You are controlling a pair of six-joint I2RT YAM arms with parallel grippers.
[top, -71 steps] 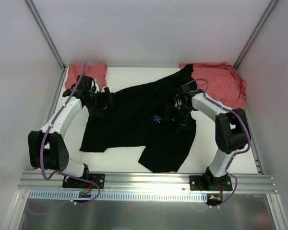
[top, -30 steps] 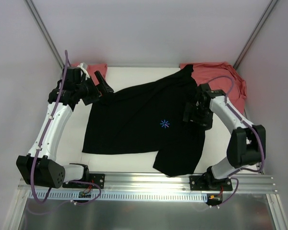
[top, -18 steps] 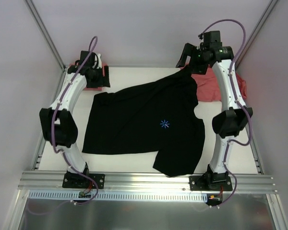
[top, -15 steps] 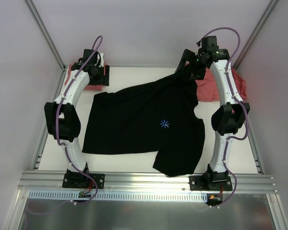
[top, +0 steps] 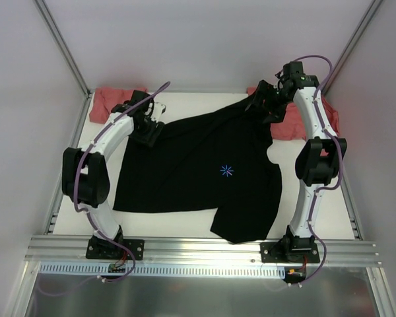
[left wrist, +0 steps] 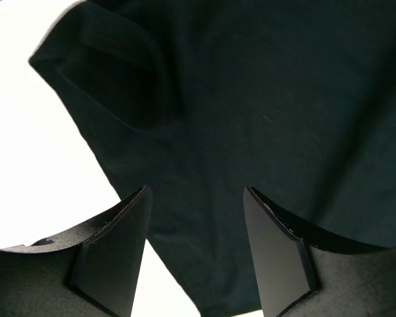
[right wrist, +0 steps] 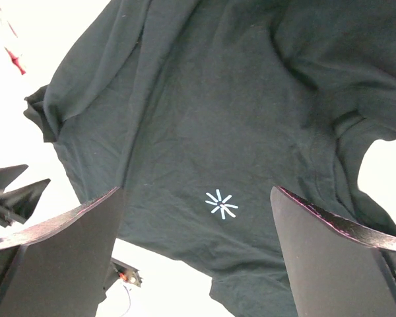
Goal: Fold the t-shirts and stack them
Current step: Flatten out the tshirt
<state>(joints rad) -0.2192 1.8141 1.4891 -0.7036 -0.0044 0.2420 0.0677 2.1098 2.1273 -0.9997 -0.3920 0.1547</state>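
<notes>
Top external view: left tool (top: 148,131) and right tool (top: 260,104), jaws parted, hover over the black t-shirt (top: 198,165).

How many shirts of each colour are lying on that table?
Black t-shirt: 1
Salmon-red t-shirts: 2, the left heap and the right heap; folds may hide more.
Total: 3

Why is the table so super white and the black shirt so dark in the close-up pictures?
Left wrist view: the table is washed out to blank white, and the black t-shirt is so dark its folds barely show. Right wrist view: softer light, so wrinkles and the starburst mark look sharp. Top view: even light, faint shadows, no glare.
</notes>
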